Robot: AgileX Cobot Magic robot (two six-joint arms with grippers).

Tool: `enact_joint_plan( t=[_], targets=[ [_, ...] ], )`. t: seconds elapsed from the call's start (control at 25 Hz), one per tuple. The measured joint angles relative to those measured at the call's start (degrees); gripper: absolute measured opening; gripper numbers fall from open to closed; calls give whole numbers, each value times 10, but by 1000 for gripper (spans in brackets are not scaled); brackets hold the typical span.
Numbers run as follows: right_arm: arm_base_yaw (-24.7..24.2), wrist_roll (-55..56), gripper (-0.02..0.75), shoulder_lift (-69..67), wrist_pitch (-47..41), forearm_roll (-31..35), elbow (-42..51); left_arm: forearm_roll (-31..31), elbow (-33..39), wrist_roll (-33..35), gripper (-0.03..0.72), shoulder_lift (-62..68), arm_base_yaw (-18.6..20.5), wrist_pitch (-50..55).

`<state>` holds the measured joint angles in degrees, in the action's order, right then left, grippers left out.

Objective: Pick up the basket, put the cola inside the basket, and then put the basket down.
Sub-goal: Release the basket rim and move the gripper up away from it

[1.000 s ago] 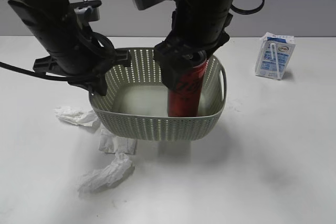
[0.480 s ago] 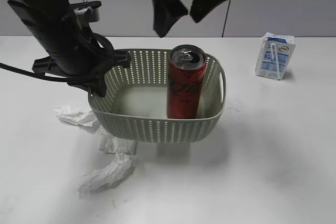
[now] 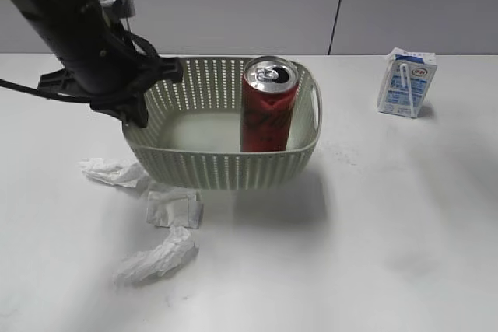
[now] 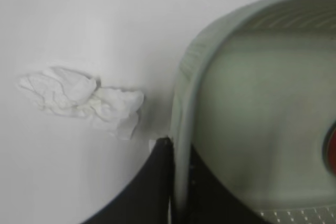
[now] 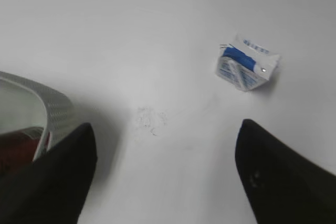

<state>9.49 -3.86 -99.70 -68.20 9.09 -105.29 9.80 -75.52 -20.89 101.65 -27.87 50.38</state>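
Lower the basket (image 3: 226, 165) slowly and level toward the desk's middle, keeping the cola (image 3: 268, 106) upright inside. Left gripper (image 3: 144, 91) clamped on the basket's left rim; right gripper (image 5: 163, 182) spread wide, empty, above the desk's right side. Release only once fully settled.

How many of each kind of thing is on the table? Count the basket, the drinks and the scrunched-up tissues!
basket: 1
cola can, standing inside the basket: 1
drink carton: 1
crumpled tissues: 3
Total: 6
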Motion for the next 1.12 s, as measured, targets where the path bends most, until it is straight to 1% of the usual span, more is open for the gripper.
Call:
enact_joint_plan(
  t=[0.08,0.16,0.24,0.4,0.56,0.76,0.96,1.0,1.04,1.08,1.12],
  targets=[
    [-15,0,618,40,0,-1,35,-1,-25,0,-3,15,13,12],
    [-20,0,614,84,0,-7,73,-6,-57,0,-3,39,20,25],
    [-21,0,611,135,0,-19,129,-12,-101,1,-3,73,22,45],
    [-21,0,599,259,14,-22,255,-14,-197,2,-3,144,23,81],
    [-21,0,594,383,22,-22,370,-8,-257,2,-3,198,23,87],
    [-21,1,594,556,43,-22,504,-4,-269,4,-3,236,23,77],
    [-21,6,593,706,66,-22,604,0,-270,11,0,250,23,67],
    [-21,6,593,735,72,-22,622,0,-270,13,12,250,23,67],
    [-21,7,593,758,78,-22,636,0,-270,13,40,250,23,66],
    [-21,7,593,784,84,-22,655,0,-270,13,86,250,23,64],
    [-21,7,593,804,90,-22,668,0,-271,13,152,250,23,64]
  ],
)
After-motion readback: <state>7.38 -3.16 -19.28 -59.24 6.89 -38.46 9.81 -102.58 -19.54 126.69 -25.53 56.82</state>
